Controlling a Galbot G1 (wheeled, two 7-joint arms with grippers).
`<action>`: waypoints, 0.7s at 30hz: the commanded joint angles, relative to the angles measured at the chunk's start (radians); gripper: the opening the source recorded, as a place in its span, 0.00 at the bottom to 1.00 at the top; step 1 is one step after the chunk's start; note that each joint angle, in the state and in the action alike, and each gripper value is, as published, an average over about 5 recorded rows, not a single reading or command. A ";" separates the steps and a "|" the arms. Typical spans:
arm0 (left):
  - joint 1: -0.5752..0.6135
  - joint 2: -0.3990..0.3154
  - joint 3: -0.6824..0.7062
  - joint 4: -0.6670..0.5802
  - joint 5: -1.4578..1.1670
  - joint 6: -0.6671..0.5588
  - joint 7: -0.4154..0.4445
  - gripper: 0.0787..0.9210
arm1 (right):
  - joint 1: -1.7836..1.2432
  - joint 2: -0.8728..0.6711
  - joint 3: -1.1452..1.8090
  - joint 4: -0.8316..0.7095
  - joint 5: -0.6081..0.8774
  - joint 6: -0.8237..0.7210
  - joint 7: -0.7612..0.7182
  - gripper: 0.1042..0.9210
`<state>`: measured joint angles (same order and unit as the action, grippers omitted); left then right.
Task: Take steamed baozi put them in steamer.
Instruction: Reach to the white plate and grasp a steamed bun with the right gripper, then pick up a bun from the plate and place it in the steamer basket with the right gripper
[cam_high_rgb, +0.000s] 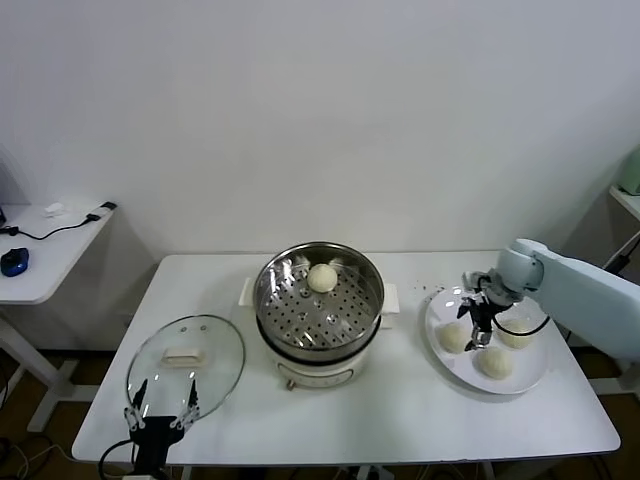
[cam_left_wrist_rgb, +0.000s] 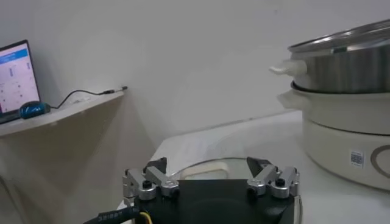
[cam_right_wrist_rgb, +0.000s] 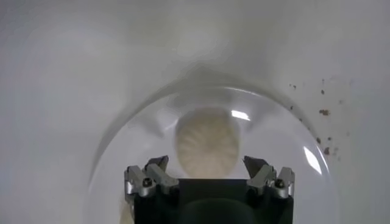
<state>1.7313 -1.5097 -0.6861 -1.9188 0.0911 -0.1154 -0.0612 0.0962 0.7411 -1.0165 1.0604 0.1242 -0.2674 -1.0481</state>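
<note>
The steel steamer (cam_high_rgb: 319, 310) stands mid-table on its white base, and its side shows in the left wrist view (cam_left_wrist_rgb: 347, 97). One cream-white baozi (cam_high_rgb: 322, 278) lies on its perforated tray. Three baozi lie on the white plate (cam_high_rgb: 533, 379) at the right: one (cam_high_rgb: 452, 336) under my right gripper, one (cam_high_rgb: 494, 362) nearer the front, one (cam_high_rgb: 517, 336) partly hidden. My right gripper (cam_high_rgb: 476, 322) hangs open just above the plate, fingers either side of a baozi (cam_right_wrist_rgb: 207, 143) without touching it. My left gripper (cam_high_rgb: 160, 406) is open and empty at the table's front left.
The round glass lid (cam_high_rgb: 186, 362) lies flat at the front left, just beyond my left gripper; it also shows in the left wrist view (cam_left_wrist_rgb: 207, 168). A side desk (cam_high_rgb: 40, 250) with a cable and a blue mouse (cam_high_rgb: 13, 261) stands to the left. Dark crumbs (cam_right_wrist_rgb: 324, 112) lie beside the plate.
</note>
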 joint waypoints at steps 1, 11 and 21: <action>0.004 -0.001 -0.003 0.005 0.005 -0.004 -0.001 0.88 | -0.084 0.054 0.079 -0.079 -0.043 -0.009 0.001 0.88; 0.000 -0.001 -0.005 0.011 0.010 -0.002 -0.005 0.88 | -0.076 0.071 0.078 -0.092 -0.040 -0.003 -0.027 0.74; 0.002 -0.001 -0.003 0.013 0.012 -0.003 -0.007 0.88 | -0.047 0.056 0.065 -0.073 -0.025 -0.005 -0.043 0.57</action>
<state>1.7316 -1.5107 -0.6903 -1.9066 0.1019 -0.1177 -0.0680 0.0490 0.7929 -0.9579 0.9904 0.0989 -0.2706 -1.0828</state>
